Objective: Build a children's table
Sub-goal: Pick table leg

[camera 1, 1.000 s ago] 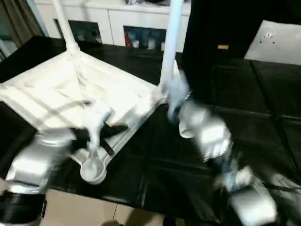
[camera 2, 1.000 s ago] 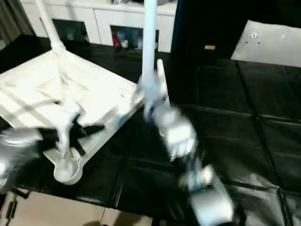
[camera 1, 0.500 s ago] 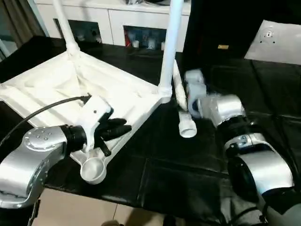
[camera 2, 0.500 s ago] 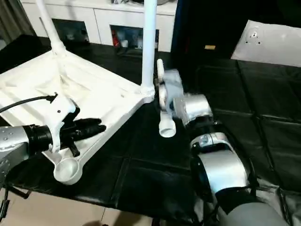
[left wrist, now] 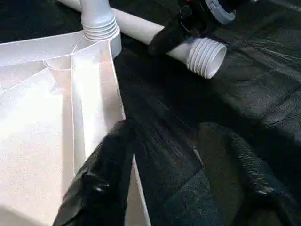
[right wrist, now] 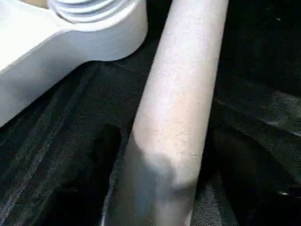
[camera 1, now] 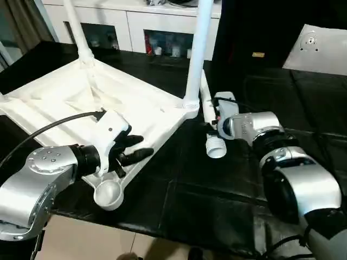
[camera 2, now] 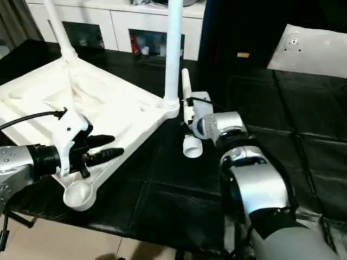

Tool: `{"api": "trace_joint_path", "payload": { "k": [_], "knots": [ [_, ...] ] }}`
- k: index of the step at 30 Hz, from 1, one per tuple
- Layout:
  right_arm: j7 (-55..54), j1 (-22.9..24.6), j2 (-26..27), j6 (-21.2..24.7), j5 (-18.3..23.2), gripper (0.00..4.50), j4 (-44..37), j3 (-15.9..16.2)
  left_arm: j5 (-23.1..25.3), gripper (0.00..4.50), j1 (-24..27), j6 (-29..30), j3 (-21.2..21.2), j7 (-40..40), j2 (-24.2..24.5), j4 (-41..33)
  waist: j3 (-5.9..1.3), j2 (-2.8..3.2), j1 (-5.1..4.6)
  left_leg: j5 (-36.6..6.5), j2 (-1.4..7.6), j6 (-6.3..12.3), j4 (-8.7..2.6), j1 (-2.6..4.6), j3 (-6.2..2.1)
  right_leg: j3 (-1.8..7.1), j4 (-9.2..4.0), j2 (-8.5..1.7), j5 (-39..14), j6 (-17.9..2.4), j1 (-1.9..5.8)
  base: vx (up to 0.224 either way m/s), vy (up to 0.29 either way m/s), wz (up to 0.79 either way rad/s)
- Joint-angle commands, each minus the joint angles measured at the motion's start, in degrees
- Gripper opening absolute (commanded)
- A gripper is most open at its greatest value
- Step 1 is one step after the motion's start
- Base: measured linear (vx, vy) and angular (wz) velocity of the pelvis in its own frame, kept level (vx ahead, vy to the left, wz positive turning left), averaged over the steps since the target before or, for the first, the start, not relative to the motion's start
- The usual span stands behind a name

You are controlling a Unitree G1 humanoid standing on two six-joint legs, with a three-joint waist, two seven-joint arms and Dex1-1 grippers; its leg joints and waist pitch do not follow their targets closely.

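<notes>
We note the table top [camera 1: 81,103] lying upside down on the black mat [camera 1: 303,108], two legs [camera 1: 198,49] screwed upright. Our left gripper [camera 1: 133,149] is spread open over its near edge. The right gripper [right wrist: 160,155] straddles a loose leg [camera 1: 209,122]; contact appears likely, not certain.

Silver rounded forearms, black wrist joints. Left pincer [camera 1: 135,151]: two black fingers, white housing, black cable looping off it. Right pincer [camera 1: 213,120]: silver-white housing.

Even indoor light, glare on white tabletop [camera 1: 81,97]; head views sharp, wrist views soft close-up.
</notes>
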Motion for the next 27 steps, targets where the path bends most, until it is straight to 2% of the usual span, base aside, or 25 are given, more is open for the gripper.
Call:
{"api": "trace_joint_path", "payload": {
  "k": [1, 5, 7, 13, 14, 15, 17, 18, 19, 20, 21, 22, 23, 24, 26, 27],
  "knots": [
    [0.25, -0.09, -0.23, -0.21, 0.43, 3.01, 2.12, -0.51, -0.55, 2.71, -0.49, 0.46, -0.68, 0.59, 0.79, -0.83, -4.56, 0.78, 0.31, -3.25, 1.41, 2.96, -3.06, -1.34, 0.04, 4.13, -3.97, -5.02, -16.81, -7.2, 4.38, 0.0, 0.0, 0.0],
    [0.25, -0.35, -0.53, -0.53, 0.93, 2.57, 2.56, -1.55, -0.44, 3.12, -0.44, 0.12, -0.95, 0.8, 0.77, -0.72, -4.67, 0.87, 0.39, -3.73, 1.45, 2.85, -3.0, -1.29, 0.03, 4.06, -4.0, -4.96, -17.03, -7.09, 4.35, 0.0, 0.0, 0.0],
    [0.09, -0.25, -0.76, -0.87, 1.37, 2.47, 2.8, -2.47, -0.19, 3.16, -0.33, -0.43, -1.3, 1.0, 0.59, -0.48, -4.81, 1.13, 0.47, -3.91, 1.49, 2.66, -2.94, -1.19, 0.02, 4.02, -3.96, -4.89, -16.72, -7.09, 4.29, 0.0, 0.0, 0.0],
    [-0.06, 0.46, -1.52, -1.45, 2.42, 2.04, 2.99, -4.01, -0.16, 3.62, -0.37, -1.3, -1.93, 1.45, 0.29, -0.05, -4.85, 1.03, 0.83, -4.63, 1.43, 2.47, -2.86, -1.16, 0.05, 3.95, -4.03, -4.89, -17.78, -6.89, 4.25, 0.0, 0.0, 0.0],
    [-0.63, 0.82, -2.16, -2.02, 3.39, 2.04, 2.62, -5.32, 0.42, 3.62, -0.58, -2.02, -1.67, 3.0, -0.67, 0.34, -4.86, 1.44, 0.89, -4.81, 1.43, 2.38, -2.79, -1.07, 0.04, 3.94, -4.06, -4.92, -18.08, -6.85, 4.17, 0.0, 0.0, 0.0],
    [-0.66, 0.84, -2.2, -2.07, 3.43, 1.97, 2.6, -5.38, 0.46, 3.85, -0.59, -2.05, -1.65, 3.11, -0.74, 0.36, -4.85, 1.25, 0.85, -5.24, 1.44, 2.25, -2.77, -1.03, 0.11, 3.89, -4.23, -4.78, -18.3, -6.5, 4.15, 0.0, 0.0, 0.0],
    [-1.46, 0.97, -2.65, -2.5, 4.33, 1.91, 2.23, -6.61, 1.1, 4.0, -0.72, -2.92, -1.65, 4.12, -1.3, 0.49, -4.88, 1.13, 0.95, -5.32, 1.34, 2.28, -2.77, -1.17, 0.08, 3.81, -4.29, -4.79, -18.7, -5.86, 4.31, 0.0, 0.0, 0.0],
    [-3.08, 1.68, -3.79, -5.9, 7.67, 1.89, -0.14, -11.26, 3.01, 4.04, -1.77, -1.32, -1.94, 8.5, -3.25, 1.03, -4.95, 1.09, 0.87, -5.15, 1.34, 2.25, -2.73, -1.22, 0.09, 3.79, -4.22, -4.71, -18.68, -5.47, 4.33, 0.0, 0.0, 0.0],
    [-3.32, 1.89, -3.9, -6.94, 8.4, 1.86, -0.73, -12.21, 3.42, 4.22, -2.03, -1.02, -2.05, 9.26, -3.54, 1.22, -4.99, 1.03, 1.09, -5.21, 1.39, 2.24, -2.65, -1.03, 0.2, 3.77, -4.36, -4.69, -18.91, -4.7, 4.16, 0.0, 0.0, 0.0],
    [-3.64, 2.5, -4.19, -9.17, 9.68, 1.86, -2.32, -13.9, 4.1, 4.22, -2.47, -0.47, -2.23, 10.53, -4.01, 1.57, -5.09, 1.0, 1.22, -4.73, 1.3, 2.27, -2.6, -1.15, 0.14, 3.71, -4.23, -4.72, -18.65, -4.54, 4.25, 0.0, 0.0, 0.0],
    [-1.53, 4.5, -3.91, -14.94, 12.42, 1.86, -7.07, -16.64, 3.26, 4.28, -3.8, -3.82, -0.12, 12.47, -7.47, 3.44, -5.15, 1.02, 1.34, -4.1, 1.07, 2.78, -2.5, -1.37, 0.17, 3.6, -4.28, -4.69, -18.41, -3.99, 4.35, 0.0, 0.0, 0.0],
    [-1.17, 4.78, -3.84, -15.63, 12.76, 1.86, -7.75, -16.96, 3.18, 4.28, -4.0, -4.24, 0.15, 12.73, -7.89, 3.7, -5.17, 1.0, 1.38, -3.74, 0.85, 3.61, -2.34, -1.49, 0.39, 3.5, -4.79, -4.58, -18.46, -3.27, 4.37, 0.0, 0.0, 0.0],
    [0.68, 6.22, -3.42, -17.03, 14.68, 1.86, -11.69, -18.66, 2.34, 4.3, -5.27, -5.83, 1.78, 14.13, -10.15, 5.14, -5.45, 0.87, 1.37, -2.83, 0.94, 3.74, -2.29, -1.65, 0.24, 3.51, -4.34, -4.64, -17.49, -3.43, 4.56, 0.0, 0.0, 0.0],
    [3.04, 8.01, -2.74, -15.82, 17.77, 1.85, -17.32, -20.99, 0.57, 4.35, -6.86, -6.66, 3.66, 14.9, -12.48, 6.47, -5.62, 0.96, 1.5, -1.15, 0.71, 4.84, -2.14, -2.03, 0.28, 3.55, -4.32, -4.31, -15.35, -3.37, 4.68, 0.0, 0.0, 0.0],
    [3.87, 8.61, -2.44, -14.87, 19.06, 1.85, -19.29, -21.81, -0.16, 4.48, -7.37, -6.68, 4.22, 14.99, -13.15, 6.68, -5.92, 0.69, 1.51, 0.64, 0.89, 5.77, -2.1, -2.3, -0.09, 3.49, -3.51, -4.27, -12.24, -4.37, 4.7, 0.0, 0.0, 0.0],
    [7.77, 11.19, -1.17, -12.02, 24.06, 1.85, -27.08, -24.07, -2.97, 4.5, -9.2, -6.26, 6.19, 15.17, -15.55, 6.97, -5.74, 0.64, 1.28, 0.65, 0.68, 6.54, -2.04, -2.36, 0.09, 3.51, -3.83, -4.1, -12.01, -4.53, 4.63, 0.0, 0.0, 0.0]
  ]
}}
